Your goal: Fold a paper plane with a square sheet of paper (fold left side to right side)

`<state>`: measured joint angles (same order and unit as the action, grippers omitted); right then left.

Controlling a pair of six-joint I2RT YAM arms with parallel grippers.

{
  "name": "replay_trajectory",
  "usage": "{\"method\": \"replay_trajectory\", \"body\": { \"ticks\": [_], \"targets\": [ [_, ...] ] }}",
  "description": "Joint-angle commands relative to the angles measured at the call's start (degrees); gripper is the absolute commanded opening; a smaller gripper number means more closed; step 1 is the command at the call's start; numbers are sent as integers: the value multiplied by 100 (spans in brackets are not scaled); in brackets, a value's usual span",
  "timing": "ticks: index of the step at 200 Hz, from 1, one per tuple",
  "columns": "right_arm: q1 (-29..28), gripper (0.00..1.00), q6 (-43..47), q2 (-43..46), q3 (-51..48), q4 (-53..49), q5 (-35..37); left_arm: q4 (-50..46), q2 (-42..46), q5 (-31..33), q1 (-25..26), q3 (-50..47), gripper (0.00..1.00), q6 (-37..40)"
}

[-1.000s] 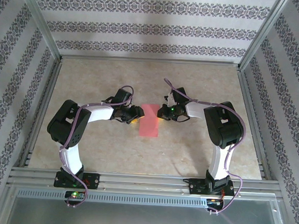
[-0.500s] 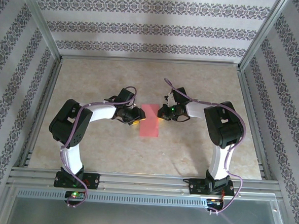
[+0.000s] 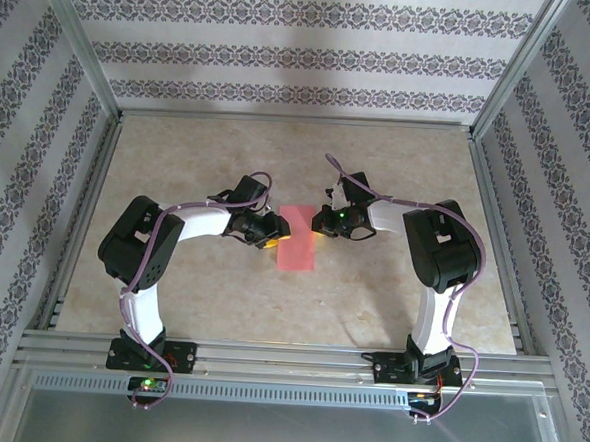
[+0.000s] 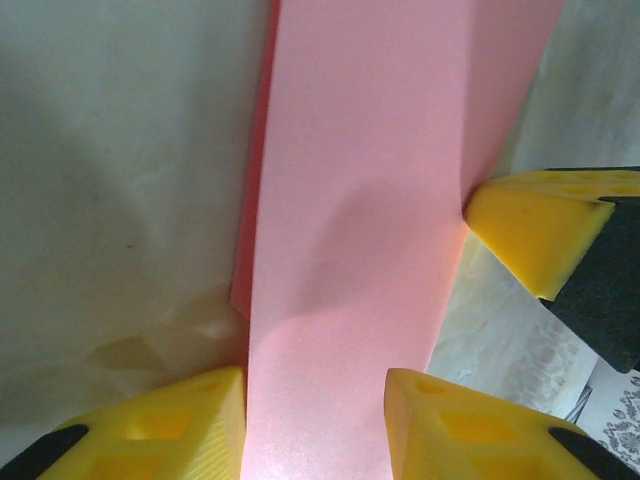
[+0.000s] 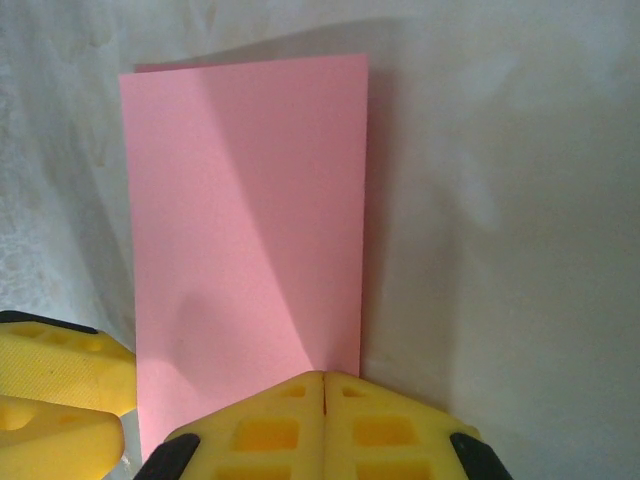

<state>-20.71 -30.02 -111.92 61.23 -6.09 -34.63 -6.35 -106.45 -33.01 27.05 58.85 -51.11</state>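
**Both my grippers on the folded pink sheet, mid-table**

From above, the sheet of paper (image 3: 296, 239) lies flat near the middle of the table (image 3: 199, 155). It is folded into a tall rectangle, with its long sides running from 12 to 6 o'clock.

My left gripper (image 3: 272, 236) comes in at its 9 o'clock edge, and my right gripper (image 3: 321, 229) meets it at about 2 o'clock.

Through my left wrist camera, the sheet (image 4: 360, 200) runs up from 6 o'clock. My left gripper (image 4: 315, 430) is spread, with one yellow finger (image 4: 170, 425) at each side of the pink strip. A darker lower layer peeks out along the 9 o'clock edge. A yellow tip of my right gripper (image 4: 535, 225) touches the paper at 3 o'clock.

Through my right wrist camera, my right gripper (image 5: 325, 388) has its tips pressed together, with only a seam between them. They sit on the near edge of the sheet (image 5: 250, 200), by its 5 o'clock corner. I cannot tell whether any paper is caught in that seam. My left fingers (image 5: 55, 385) show at 8 o'clock, just beside the paper's edge.
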Motion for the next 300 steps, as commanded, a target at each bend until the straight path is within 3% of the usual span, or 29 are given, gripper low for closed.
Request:
{"method": "replay_trajectory", "body": {
  "ticks": [1,44,86,120,160,206,228,266,300],
  "targets": [
    [58,0,102,-154,-37,-145,112,152,-120,-85,55,6,40,-92],
    [58,0,118,-154,-24,-139,96,174,-71,-25,55,30,40,-80],
    [82,0,158,-31,-16,-78,62,49,-13,41,55,14,19,-13],
    [102,21,393,423,-95,110,110,176,72,25,55,-31,1,-120],
    [-51,47,1266,1686,-820,273,768,253,153,43,79,-29,0,-315],
    [-1128,65,2749,3556,-2355,687,2161,353,151,-9,93,-18,0,-539],
    [-1933,67,3493,4073,-3087,1251,2790,346,135,-45,99,5,0,-573],
    [-2894,69,4162,3971,-3519,1936,3560,342,108,-48,119,21,0,-584],
    [-3182,72,4450,3311,-3247,2137,4022,359,105,-22,134,11,0,-584]
  ]
}}
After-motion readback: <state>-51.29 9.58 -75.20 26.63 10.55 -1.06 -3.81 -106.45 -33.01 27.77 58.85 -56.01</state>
